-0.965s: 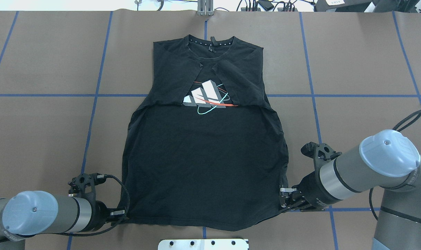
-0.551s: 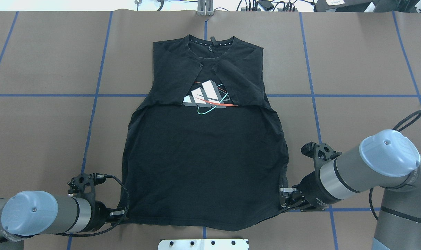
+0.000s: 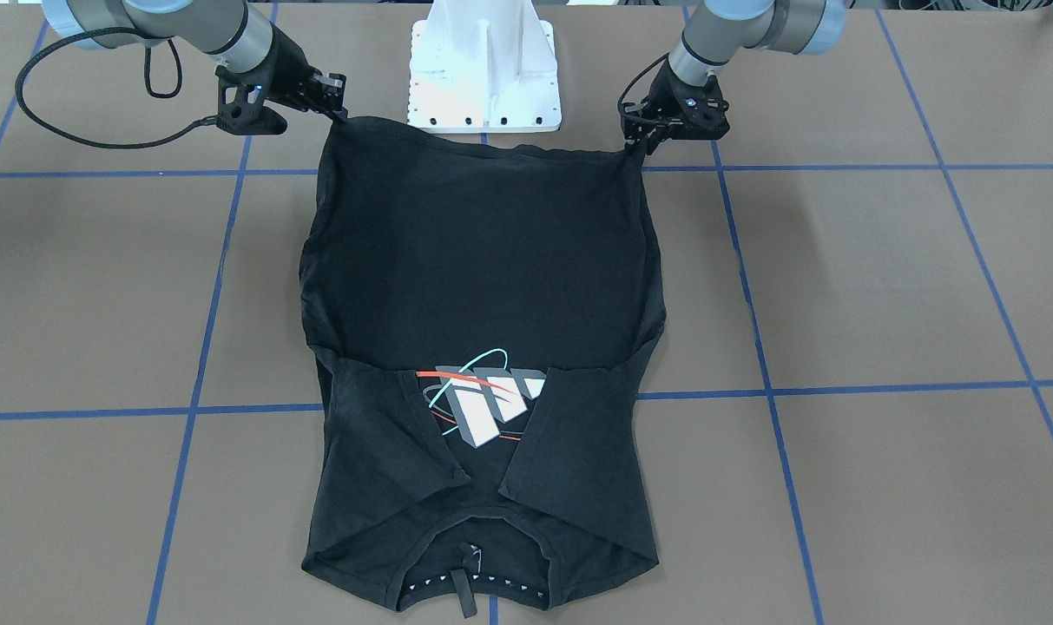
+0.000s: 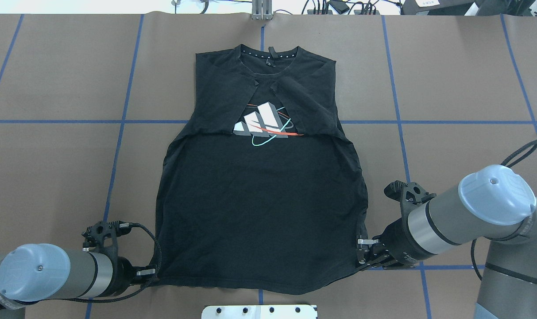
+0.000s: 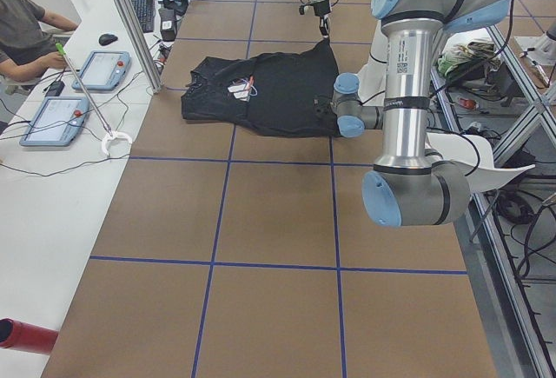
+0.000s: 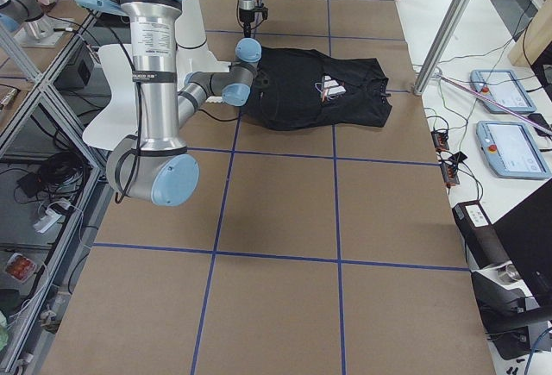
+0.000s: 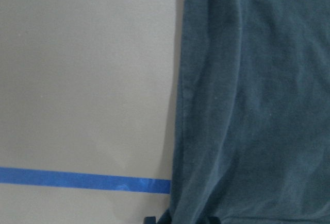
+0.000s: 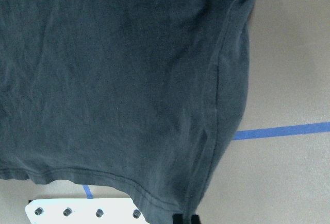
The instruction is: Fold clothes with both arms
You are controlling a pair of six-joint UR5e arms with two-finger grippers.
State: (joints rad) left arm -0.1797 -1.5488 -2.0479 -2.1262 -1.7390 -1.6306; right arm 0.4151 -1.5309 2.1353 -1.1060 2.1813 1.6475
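The brown bench [image 4: 51, 177], crossed by blue tape lines [image 4: 117, 146], lies bare on both sides of the black T-shirt [image 4: 259, 199] and beyond its collar. The T-shirt lies flat at mid-bench, collar at the far edge and hem nearest the robot. Both sleeves are folded inward over the chest. The left arm [image 4: 42, 277] and right arm [image 4: 463, 212] lie low at the near hem corners. The left claw [image 4: 154, 275] is closing on the left corner and the right claw [image 4: 361, 258] pinches the right, with the hem drawn between them. The print [image 4: 261, 126] shows between the sleeve edges.
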